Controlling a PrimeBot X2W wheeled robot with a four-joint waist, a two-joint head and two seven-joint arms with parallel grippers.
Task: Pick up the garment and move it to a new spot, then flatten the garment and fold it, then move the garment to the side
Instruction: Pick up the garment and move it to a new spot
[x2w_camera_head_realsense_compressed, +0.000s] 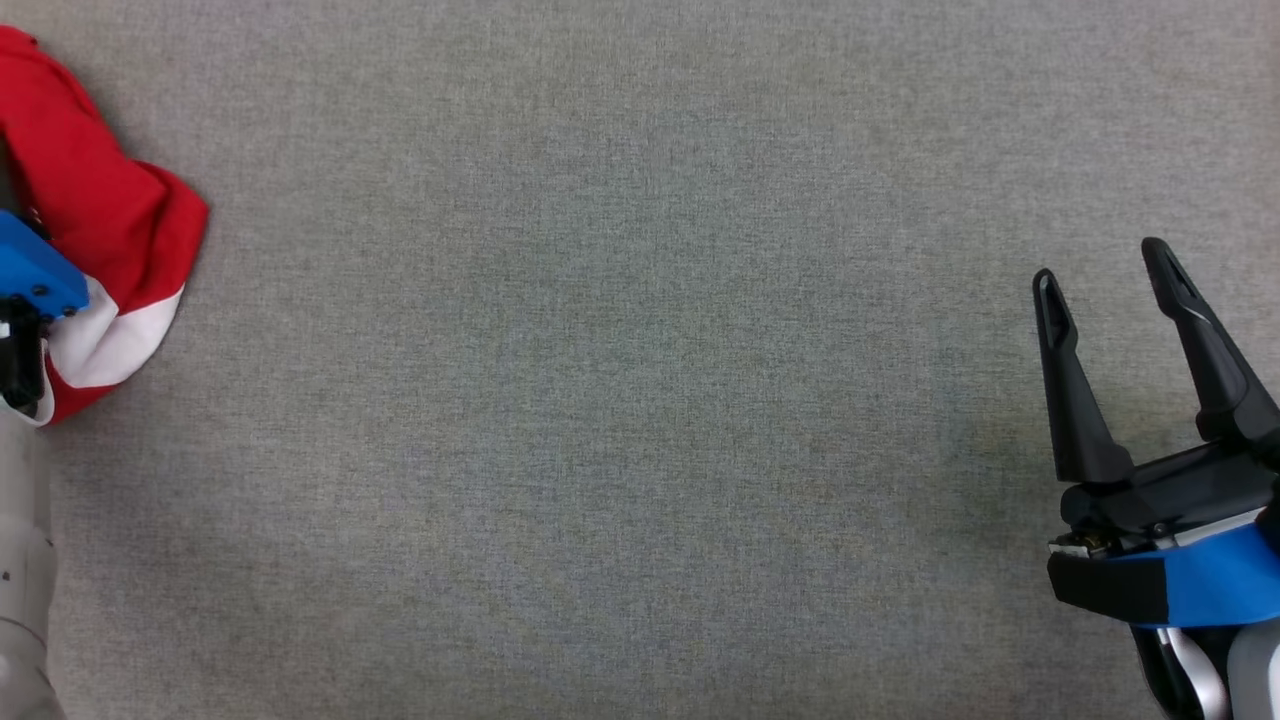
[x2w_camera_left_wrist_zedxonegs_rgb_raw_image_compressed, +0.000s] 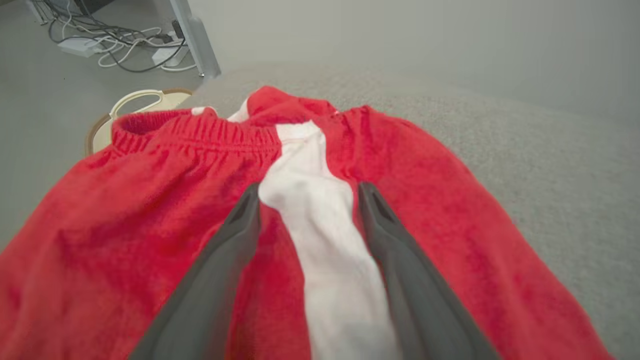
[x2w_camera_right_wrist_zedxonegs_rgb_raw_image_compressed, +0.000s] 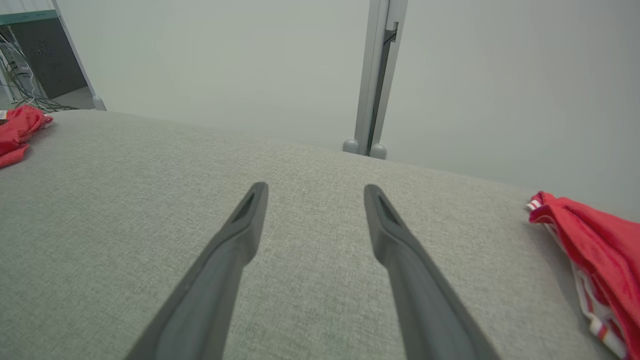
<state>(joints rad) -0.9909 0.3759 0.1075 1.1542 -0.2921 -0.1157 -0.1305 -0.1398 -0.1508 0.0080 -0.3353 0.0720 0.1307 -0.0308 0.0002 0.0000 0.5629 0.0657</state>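
Left end effector (x2w_camera_left_wrist_zedxonegs_rgb_raw_image_compressed: 308, 187) spread wide over red garment (x2w_camera_left_wrist_zedxonegs_rgb_raw_image_compressed: 425, 165); right end effector (x2w_camera_head_realsense_compressed: 1100, 260) wide too.

1. Grey woven surface (x2w_camera_head_realsense_compressed: 640, 400).
2. Tangled cables (x2w_camera_left_wrist_zedxonegs_rgb_raw_image_compressed: 115, 40) and a white power strip (x2w_camera_left_wrist_zedxonegs_rgb_raw_image_compressed: 75, 46) on the floor beyond the surface's corner.
3. Grey post (x2w_camera_left_wrist_zedxonegs_rgb_raw_image_compressed: 197, 40) beside the cables.
4. Cream object with a loop handle (x2w_camera_left_wrist_zedxonegs_rgb_raw_image_compressed: 140, 100), low by the surface's edge.
5. Pale upright (x2w_camera_right_wrist_zedxonegs_rgb_raw_image_compressed: 377, 75) with two round feet, against the wall behind the surface.
6. Striped red cloth (x2w_camera_right_wrist_zedxonegs_rgb_raw_image_compressed: 595, 240) at the surface's edge.
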